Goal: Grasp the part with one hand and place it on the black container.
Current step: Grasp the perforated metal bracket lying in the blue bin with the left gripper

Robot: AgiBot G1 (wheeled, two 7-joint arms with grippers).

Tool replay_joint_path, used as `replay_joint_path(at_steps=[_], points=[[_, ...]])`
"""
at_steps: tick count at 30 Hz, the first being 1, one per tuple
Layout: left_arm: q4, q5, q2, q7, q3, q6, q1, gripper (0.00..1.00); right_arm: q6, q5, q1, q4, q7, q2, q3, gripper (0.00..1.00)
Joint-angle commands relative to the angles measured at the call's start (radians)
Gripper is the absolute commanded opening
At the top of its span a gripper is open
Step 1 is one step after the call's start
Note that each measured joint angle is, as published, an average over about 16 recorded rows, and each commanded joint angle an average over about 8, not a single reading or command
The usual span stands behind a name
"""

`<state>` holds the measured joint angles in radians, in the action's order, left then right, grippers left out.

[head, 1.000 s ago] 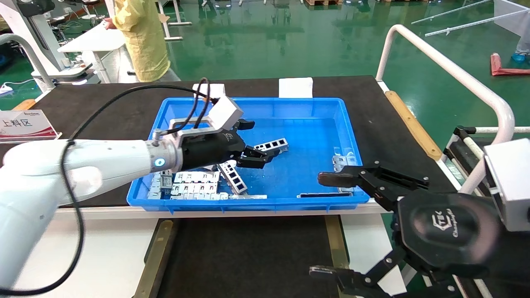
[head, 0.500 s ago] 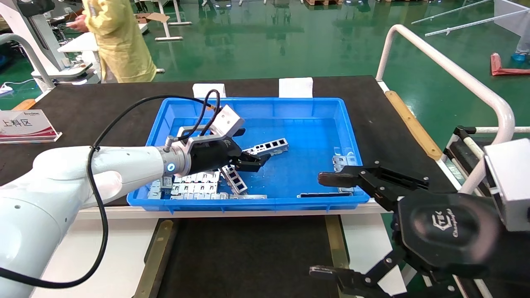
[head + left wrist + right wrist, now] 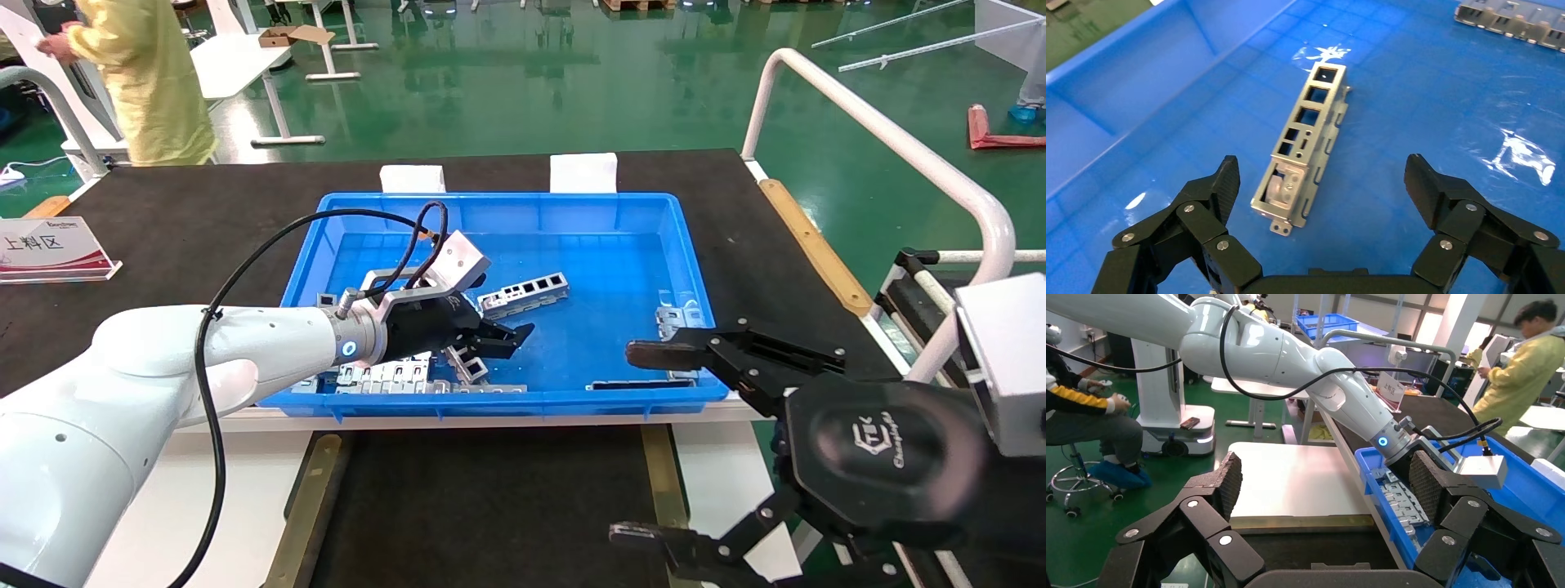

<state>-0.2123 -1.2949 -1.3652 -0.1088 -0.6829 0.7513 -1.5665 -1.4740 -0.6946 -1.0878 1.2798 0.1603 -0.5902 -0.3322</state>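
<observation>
Slim silver ladder-like parts lie in the blue bin (image 3: 621, 245). One part (image 3: 467, 365) lies near the bin's front wall, half hidden under my left gripper (image 3: 502, 335). In the left wrist view a second part (image 3: 1303, 144), farther back, lies flat on the bin floor between the wide-open fingers of the left gripper (image 3: 1321, 165), untouched. The black container (image 3: 490, 498), edged by brass strips, lies in front of the bin. My right gripper (image 3: 637, 445) hangs open and empty at its right side.
Wider slotted plates (image 3: 384, 376) are stacked in the bin's front left corner. More metal pieces (image 3: 678, 318) lie at its right wall. A white rail (image 3: 882, 139) runs along the right. A sign (image 3: 49, 245) stands far left. A person in yellow (image 3: 139, 73) stands behind the table.
My left gripper has moved toward the bin's front wall and lower, staying open, now over the front part. The person in yellow walked left. The right arm has not moved.
</observation>
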Motion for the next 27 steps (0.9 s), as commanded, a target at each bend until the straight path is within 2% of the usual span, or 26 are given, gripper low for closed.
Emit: replay_joint_path(at_steps=[1,27], points=[[-0.008,0.007,0.0,0.006,-0.011,-0.011,0.004,0.0,0.0,0.0,0.0,0.0,0.0,0.0,0.0,0.0],[0.002,0.133,0.005,0.019,-0.103,-0.077,0.037,0.0,0.0,0.0,0.0,0.0,0.0,0.0,-0.001,0.0]])
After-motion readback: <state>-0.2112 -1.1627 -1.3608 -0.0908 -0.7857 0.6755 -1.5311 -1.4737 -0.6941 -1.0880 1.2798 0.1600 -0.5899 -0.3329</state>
